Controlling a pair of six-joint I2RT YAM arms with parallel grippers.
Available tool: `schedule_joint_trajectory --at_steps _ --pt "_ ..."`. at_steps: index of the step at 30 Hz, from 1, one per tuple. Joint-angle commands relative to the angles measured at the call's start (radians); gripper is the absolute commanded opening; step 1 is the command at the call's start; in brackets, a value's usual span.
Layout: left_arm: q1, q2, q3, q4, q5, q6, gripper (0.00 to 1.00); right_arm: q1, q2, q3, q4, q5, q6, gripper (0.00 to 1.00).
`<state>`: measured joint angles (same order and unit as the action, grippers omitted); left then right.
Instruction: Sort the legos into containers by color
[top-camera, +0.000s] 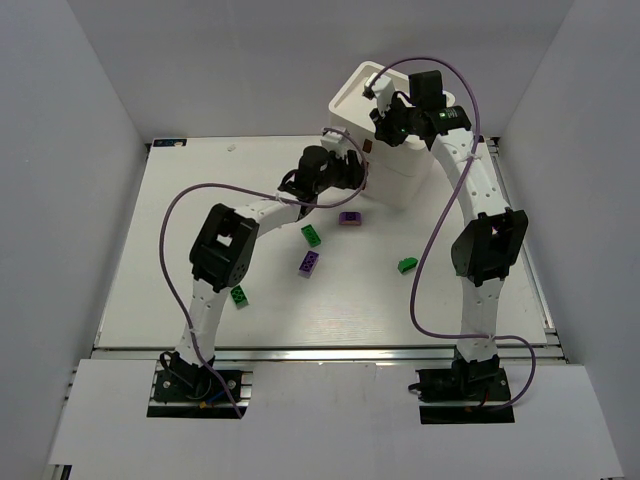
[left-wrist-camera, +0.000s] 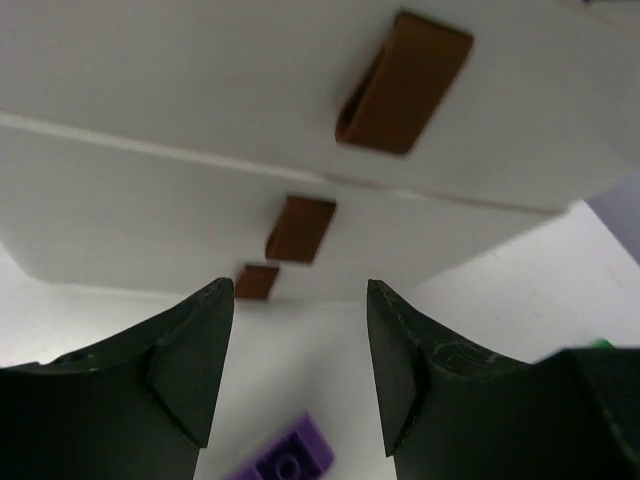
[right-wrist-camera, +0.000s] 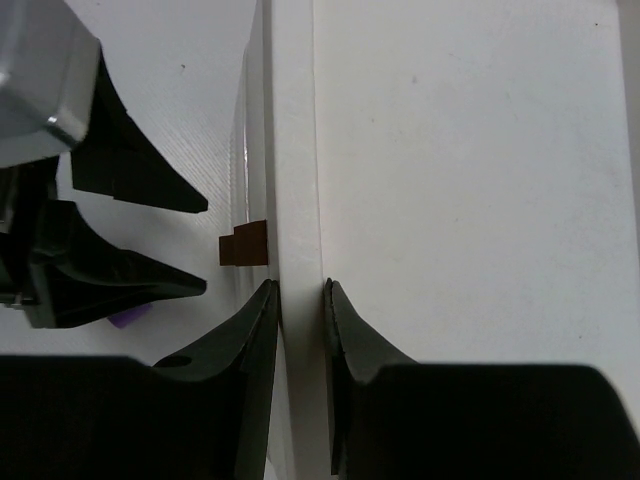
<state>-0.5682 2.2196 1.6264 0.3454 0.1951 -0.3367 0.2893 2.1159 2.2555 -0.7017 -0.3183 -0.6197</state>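
The stack of white bins (top-camera: 400, 180) stands at the far side of the desk (top-camera: 340, 300), right of the middle. The right pincer (right-wrist-camera: 300, 285) comes down on it from above and is clenched on the side wall of the top bin (top-camera: 352, 95), one finger (right-wrist-camera: 255, 340) outside the wall and the other inside. That top bin sits tilted on the ones beneath it. The left pincer (left-wrist-camera: 300, 287) is released, its jaws apart with nothing between them. It points at the near left side of the stack, just short of the wall and level with the brown marks (left-wrist-camera: 300, 228), of which three show one above another. A purple brick (top-camera: 349, 218) lies on the desk just below the left pincer, close to the foot of the stack. The other bricks lie loose on the desk, nearer the arm bases and apart from both pincers: a green one (top-camera: 312, 235), a second purple one (top-camera: 309, 263), a green one (top-camera: 407, 265) to the right and a green one (top-camera: 239, 296) to the left.
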Motion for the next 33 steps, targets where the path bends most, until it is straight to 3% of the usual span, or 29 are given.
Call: schedule_joint_trajectory --at_steps 1,10,14,19,24,33 --pt "-0.015 0.052 0.101 0.006 -0.111 0.114 0.66 0.019 0.046 -0.031 -0.148 -0.03 0.049 0.11" --pt "-0.015 0.121 0.19 0.017 -0.12 0.107 0.6 0.019 0.055 -0.03 -0.15 -0.033 0.048 0.11" --pt "-0.015 0.126 0.196 0.04 -0.143 0.088 0.44 0.02 0.058 -0.031 -0.162 -0.038 0.038 0.1" --pt "-0.015 0.132 0.213 0.069 -0.128 0.064 0.31 0.025 0.055 -0.034 -0.171 -0.028 0.032 0.1" --pt "-0.015 0.074 0.146 0.096 -0.089 0.039 0.0 0.019 0.059 -0.04 -0.17 0.001 0.035 0.1" --pt "-0.015 -0.121 -0.154 0.17 -0.1 0.048 0.0 0.019 0.065 -0.071 -0.174 0.053 0.04 0.1"
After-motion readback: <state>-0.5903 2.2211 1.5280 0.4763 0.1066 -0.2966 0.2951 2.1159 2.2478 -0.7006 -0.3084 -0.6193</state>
